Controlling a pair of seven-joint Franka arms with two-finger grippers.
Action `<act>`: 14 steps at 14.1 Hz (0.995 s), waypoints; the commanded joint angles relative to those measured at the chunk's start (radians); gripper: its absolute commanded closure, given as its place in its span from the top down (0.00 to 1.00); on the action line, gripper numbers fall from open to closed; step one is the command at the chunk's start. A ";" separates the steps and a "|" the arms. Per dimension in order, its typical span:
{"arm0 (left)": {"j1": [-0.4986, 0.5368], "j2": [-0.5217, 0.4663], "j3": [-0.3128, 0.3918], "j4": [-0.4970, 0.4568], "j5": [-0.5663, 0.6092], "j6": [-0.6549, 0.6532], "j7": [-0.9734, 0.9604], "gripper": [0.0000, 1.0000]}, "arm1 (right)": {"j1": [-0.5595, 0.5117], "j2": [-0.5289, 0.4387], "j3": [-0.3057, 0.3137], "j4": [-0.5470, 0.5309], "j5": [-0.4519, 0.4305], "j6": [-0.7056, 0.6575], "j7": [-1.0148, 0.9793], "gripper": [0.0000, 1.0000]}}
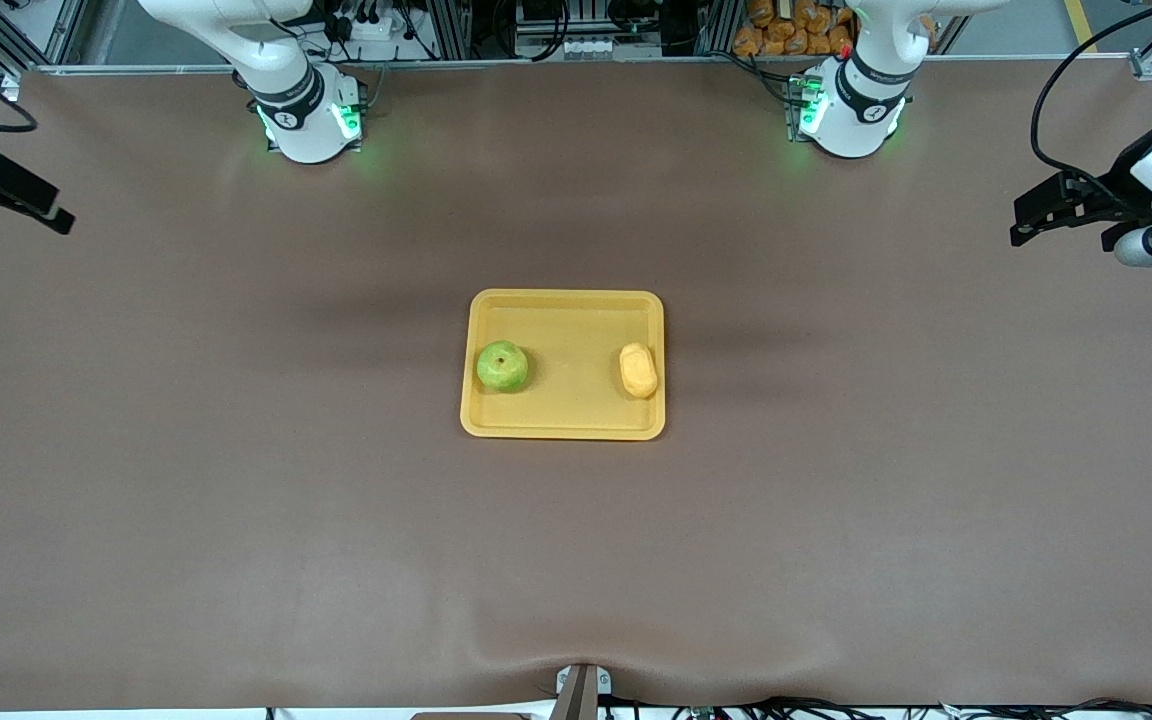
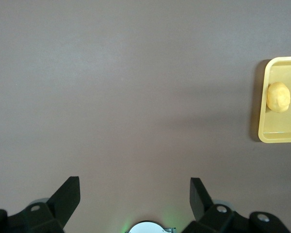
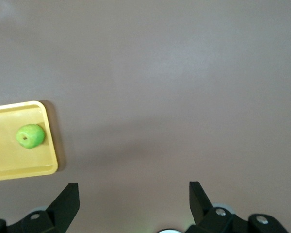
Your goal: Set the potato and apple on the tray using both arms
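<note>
Right gripper (image 1: 61, 222) hangs spread and empty at the left edge of the frame, with the apple (image 1: 502, 366) lying well toward centre from it, in the yellow-orange tray (image 1: 564, 425) at its left part. Rightward, the potato (image 1: 638, 370) rests at the tray's right rim, long axis running up-down in frame. Left gripper (image 1: 1021, 230), likewise spread and empty at the right edge, waits; both foods look placed.

No text, label, brand, number or sign can be read anywhere in these views (the small dark marks on the white collars of the two arm bases (image 1: 308, 115) are too small to make out as letters).
</note>
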 commanded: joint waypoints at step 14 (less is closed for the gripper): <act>0.005 0.007 -0.008 0.013 0.005 -0.007 -0.017 1.00 | -0.027 0.059 0.018 0.107 -0.045 -0.072 -0.060 1.00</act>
